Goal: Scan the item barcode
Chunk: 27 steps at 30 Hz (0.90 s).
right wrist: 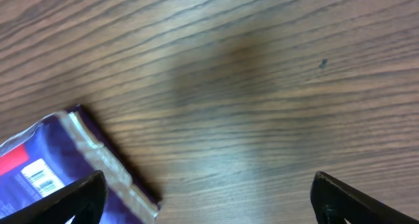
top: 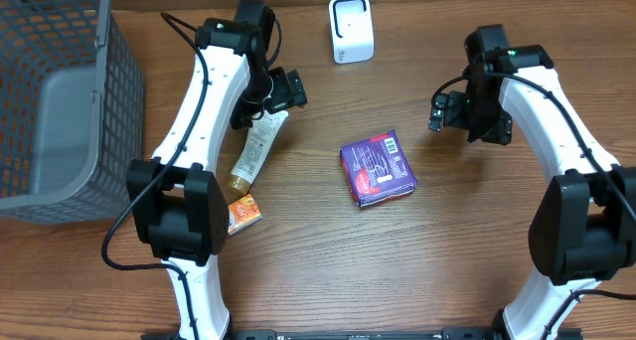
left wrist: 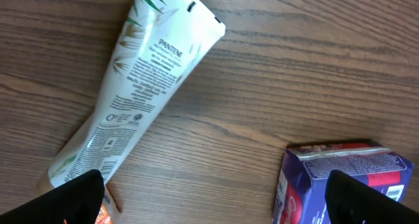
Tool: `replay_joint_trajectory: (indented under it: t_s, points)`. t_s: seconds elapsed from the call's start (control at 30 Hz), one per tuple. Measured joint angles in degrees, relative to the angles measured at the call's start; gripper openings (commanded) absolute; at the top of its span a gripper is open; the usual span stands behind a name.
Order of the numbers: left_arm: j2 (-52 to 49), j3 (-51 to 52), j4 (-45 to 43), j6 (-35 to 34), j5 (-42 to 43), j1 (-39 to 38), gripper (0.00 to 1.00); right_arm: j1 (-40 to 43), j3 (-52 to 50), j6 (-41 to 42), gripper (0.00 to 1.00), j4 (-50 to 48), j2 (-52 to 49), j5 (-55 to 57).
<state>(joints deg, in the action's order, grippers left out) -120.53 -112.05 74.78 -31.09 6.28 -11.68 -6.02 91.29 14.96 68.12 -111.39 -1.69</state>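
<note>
Nearest the arm bases, one small orange packet (top: 243, 213) lies on the tabletop (top: 328, 270), beside the left arm. Mid-tabletop sits the task item, one purple box (top: 378, 168), flat and slightly skewed, apart from everything else, between the two arms. Right wrist view catches its corner with a white barcode patch (right wrist: 38, 177) facing up. The box is probably light and fairly stiff, with a glossy wrap and a crimped seam edge, so it is likely a bit slippery. It is best pinched across the two short side walls, keeping the barcode face uncovered. Left of it lies one white tube (top: 254, 151), its lower end close to the packet. Left end effector (top: 286, 89) hovers above the tube's far end, fingers spread wide, grasping nothing. Right end effector (top: 439, 113) hangs right of the box and well apart from it, fingers likewise spread, released, nothing between them. Farther back stands one white scanner (top: 351, 28), upright. At far left is one grey mesh basket (top: 119, 131); no contents can be made out.
</note>
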Motion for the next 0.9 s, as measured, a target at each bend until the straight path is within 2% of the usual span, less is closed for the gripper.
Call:
replay_joint_trajectory:
  t_s: [0.07, 0.13, 0.23, 0.3, 0.33, 0.37, 0.7, 0.8, 0.9]
  points:
    - [0.0, 0.0, 0.0, 0.0, 0.0, -0.57, 1.0, 1.14, -1.79, 0.04, 1.0, -2.19, 0.02, -0.92]
    - [0.0, 0.0, -0.24, 0.0, 0.0, -1.25, 1.0, 3.52, -4.24, 0.02, 0.8, -4.07, 0.0, -3.45]
    - [0.0, 0.0, -1.27, 0.0, 0.0, -2.21, 1.0, 5.4, -7.06, 0.09, 0.68, -6.01, 0.0, -7.67]
    - [0.0, 0.02, -1.81, 0.0, -0.02, -2.6, 1.0, 5.44, -9.18, 0.17, 0.52, -7.56, 0.0, -10.32]
    - [0.0, 0.02, -2.19, 0.0, -0.07, -2.86, 1.0, 5.16, -10.01, 0.24, 0.4, -8.09, 0.0, -11.5]
    - [0.0, 0.02, -2.4, 0.0, -0.11, -3.13, 1.0, 4.72, -10.75, -0.07, 0.34, -8.41, 0.0, -12.52]
    - [0.0, 3.1, -6.27, -0.02, -1.99, -5.62, 1.0, -1.03, -15.98, 3.58, 0.27, -11.91, 0.0, -15.93]
    - [0.0, 5.66, -6.78, -0.26, -2.03, -5.62, 1.0, -1.33, -18.1, 4.92, 0.22, -12.92, 0.0, -16.09]
    - [0.0, 7.93, -7.02, -0.31, -2.01, -5.6, 0.95, -1.25, -18.67, 5.66, 0.18, -10.14, 0.0, -16.17]
